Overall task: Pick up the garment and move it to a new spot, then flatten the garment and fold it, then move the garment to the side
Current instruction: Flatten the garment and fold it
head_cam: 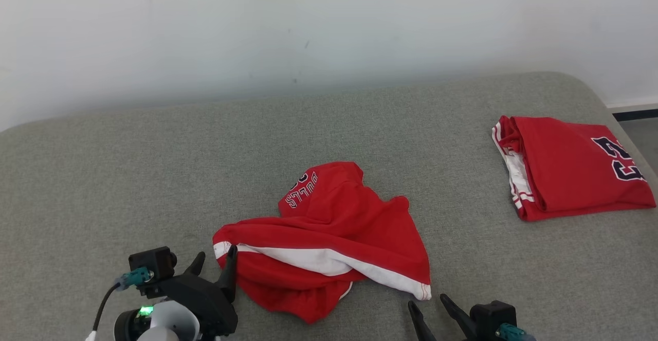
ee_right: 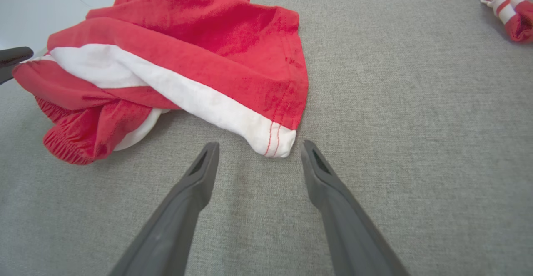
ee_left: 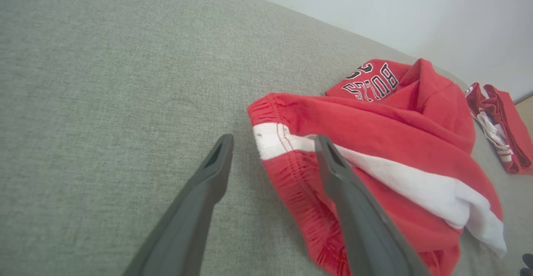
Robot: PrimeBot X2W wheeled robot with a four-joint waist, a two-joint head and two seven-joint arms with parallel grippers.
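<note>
Garment (head_cam: 329,228): red, crumpled in a loose heap, lying on the grey padded surface (head_cam: 128,176), centre of my head view and towards the near edge. Not flat, not folded. A white stripe (head_cam: 318,259) runs across the front of the heap and ends in a corner at its right. Dark lettering (head_cam: 302,191) with white outlines shows on the raised fold at the back, upside down from my side. The gathered elastic edge is bunched at the near left.

Left gripper (head_cam: 216,251): fingers spread wide, nothing pinched. It sits at the left end of the heap. In the left wrist view one finger lies over bare grey fabric and the other overlaps the white stripe's end at the elastic edge. I can't tell if that finger touches the cloth or hangs just above it.

Right gripper (head_cam: 427,301): fingers spread wide too, holding nothing. It's low at the near right, tips just short of the stripe's white corner. In the right wrist view that corner sits between the two tips, a little beyond them. Both fingers are over bare grey fabric.

A second red garment (head_cam: 570,168) lies folded at the far right of the surface, well apart from the heap, with dark numerals on top and white-red trim along its left edge. A pale wall (head_cam: 308,22) stands behind.
</note>
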